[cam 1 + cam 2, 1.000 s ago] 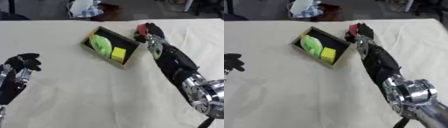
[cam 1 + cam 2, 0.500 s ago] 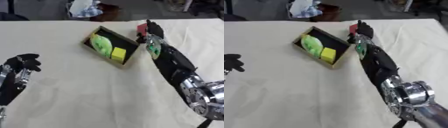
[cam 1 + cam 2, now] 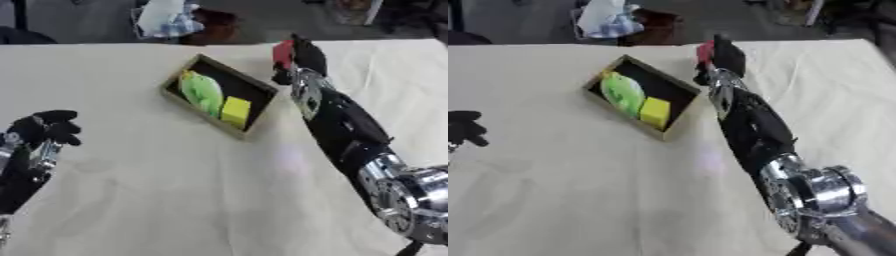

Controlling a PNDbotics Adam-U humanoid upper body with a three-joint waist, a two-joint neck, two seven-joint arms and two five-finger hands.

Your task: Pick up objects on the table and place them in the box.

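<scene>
A shallow box (image 3: 261, 90) with a dark inside lies askew near the table's far middle. In it lie a green object (image 3: 201, 92) and a yellow block (image 3: 235, 109). My right hand (image 3: 301, 61) reaches out just past the box's right corner, its fingers curled round a small red object (image 3: 282, 52). The red object is partly hidden by the hand, so its shape is unclear. My left hand (image 3: 45, 130) hovers at the lower left with its fingers curled, holding nothing.
A cream cloth covers the table (image 3: 166, 190). Past the far edge stands a dark floor with a white and blue bundle (image 3: 164, 16) and other clutter.
My right hand with the red object has shifted slightly up and away toward the table's far edge. The left hand has stayed put.
</scene>
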